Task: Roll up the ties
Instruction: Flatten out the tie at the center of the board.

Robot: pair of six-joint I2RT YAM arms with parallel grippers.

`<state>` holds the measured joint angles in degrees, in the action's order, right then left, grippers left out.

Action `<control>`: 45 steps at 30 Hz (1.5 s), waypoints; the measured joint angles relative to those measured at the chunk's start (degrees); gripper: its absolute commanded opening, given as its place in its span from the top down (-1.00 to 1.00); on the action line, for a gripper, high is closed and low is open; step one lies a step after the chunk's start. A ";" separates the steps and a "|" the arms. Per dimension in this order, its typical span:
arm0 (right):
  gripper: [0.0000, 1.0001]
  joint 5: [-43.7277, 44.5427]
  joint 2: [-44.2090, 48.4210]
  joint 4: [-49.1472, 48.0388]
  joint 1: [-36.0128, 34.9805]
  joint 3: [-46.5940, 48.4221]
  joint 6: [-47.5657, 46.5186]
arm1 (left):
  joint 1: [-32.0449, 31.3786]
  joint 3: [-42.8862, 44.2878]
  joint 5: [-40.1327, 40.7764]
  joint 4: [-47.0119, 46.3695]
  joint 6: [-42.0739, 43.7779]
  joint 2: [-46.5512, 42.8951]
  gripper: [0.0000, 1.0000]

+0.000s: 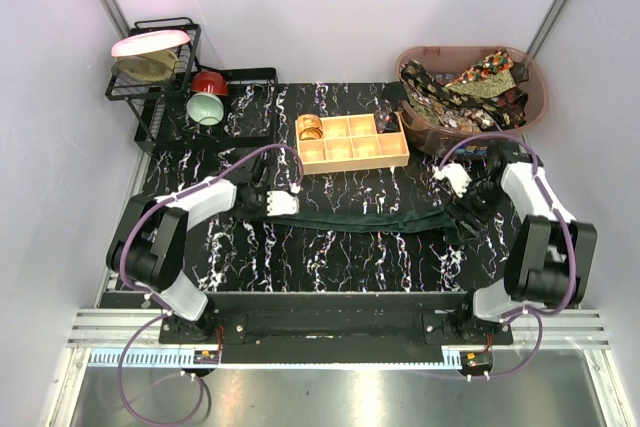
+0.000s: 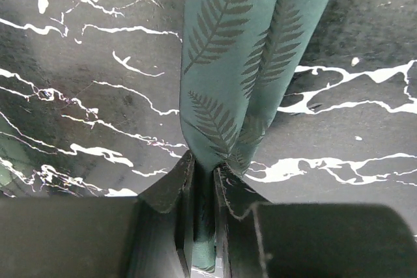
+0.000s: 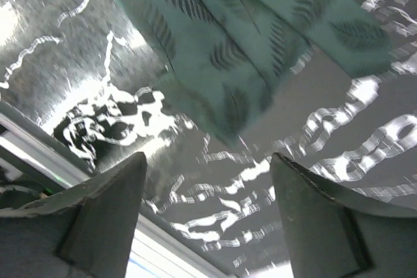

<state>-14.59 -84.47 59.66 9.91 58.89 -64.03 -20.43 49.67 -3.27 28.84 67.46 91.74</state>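
The green tie [image 1: 370, 219] is laid flat across the middle of the table [image 1: 330, 267], stretched left to right, presumably for rolling from one end. Its left end is clamped by the left gripper [image 2: 203, 168]. The right gripper [image 3: 208, 167] is held open and empty over the right end. Other ties [image 1: 470, 87] are heaped in the far-right basket [image 1: 541, 97].

Left arm [image 1: 190, 202] jaws pinched nearly together; right arm [image 1: 530, 192] jaws spread wide.
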 measured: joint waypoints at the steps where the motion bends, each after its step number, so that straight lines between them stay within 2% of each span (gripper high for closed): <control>1: -0.48 -0.48 -1.36 -0.48 0.13 -0.13 0.26 | 0.00 0.22 0.00 0.17 -0.02 0.20 0.66; 3: -0.39 -1.46 -3.21 -2.10 0.13 -1.33 1.07 | 0.11 0.52 0.00 0.44 -0.04 0.39 0.66; 6: -0.09 -1.27 -4.74 -6.69 0.13 -4.79 2.60 | 0.22 0.72 -0.04 0.68 -0.02 0.57 0.67; 7: 0.09 -1.03 -5.07 -7.93 0.13 -5.81 3.04 | 0.26 0.79 -0.07 0.72 -0.02 0.59 0.67; 8: 0.66 -0.79 -5.29 -9.99 0.15 -7.08 3.82 | 0.35 0.85 -0.09 0.81 -0.02 0.63 0.67; 9: 0.97 -0.37 -5.51 -11.34 0.15 -7.82 4.46 | 0.42 0.87 -0.09 0.81 -0.02 0.63 0.67; 10: 1.00 0.20 -5.64 -12.63 0.17 -8.17 5.38 | 0.55 0.87 -0.15 0.83 -0.02 0.63 0.68; 14: 1.00 2.69 -5.46 -17.62 0.15 -7.23 9.05 | 0.96 0.90 -0.57 0.87 -0.04 0.63 0.70; 16: 1.00 5.16 -2.58 -20.90 0.15 -6.93 9.62 | 1.14 0.92 -0.83 0.94 -0.07 0.63 0.71; 20: 1.00 9.11 10.62 -28.83 -1.03 -9.18 4.72 | 1.44 0.92 -1.62 0.57 -0.24 0.63 0.72; 23: 1.00 11.50 23.74 -37.68 -3.45 -17.68 -4.07 | 1.49 0.92 -2.19 0.17 -0.28 0.63 0.73; 25: 0.43 13.73 30.75 -43.47 -4.26 -27.39 -10.99 | 1.64 0.92 -2.47 0.17 -0.37 0.63 0.73; 27: -0.50 15.96 32.68 -45.79 -4.55 -35.32 -15.69 | 1.75 0.96 -2.78 0.20 -0.57 0.63 0.69; 28: -0.67 17.44 32.72 -46.16 -4.66 -39.30 -17.81 | 1.79 0.96 -2.73 0.24 -0.68 0.63 0.57; 30: -0.68 22.25 33.22 -46.05 -4.98 -44.46 -23.39 | 2.12 0.98 -2.80 0.20 -0.94 0.61 0.53; 32: -0.68 22.86 35.21 -44.48 -5.03 -42.73 -23.52 | 2.45 0.98 -3.04 0.17 -1.31 0.39 0.36; 34: -0.68 22.64 34.60 -37.03 -4.98 -38.34 -21.86 | 2.60 0.94 -3.65 0.92 -1.49 -0.20 0.31; 37: -0.64 19.30 29.42 -23.02 -4.50 -26.14 -17.75 | 2.80 0.35 -5.57 3.34 -1.62 -1.77 0.25; 39: -0.53 15.04 24.30 -15.56 -4.11 -15.15 -14.49 | 2.80 0.35 -6.64 5.18 -1.64 -2.95 0.24; 43: -0.32 6.08 10.88 -7.21 -3.67 4.02 -10.82 | 2.78 0.35 -8.52 7.04 -1.57 -4.61 0.23; 45: -0.31 3.13 4.61 -5.70 -3.61 8.63 -10.47 | 2.78 0.35 -9.14 7.78 -1.53 -5.14 0.21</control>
<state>-11.46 -79.85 53.95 6.31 67.53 -74.50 -17.65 50.02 -12.40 36.62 65.93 86.61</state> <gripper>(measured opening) 0.672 0.383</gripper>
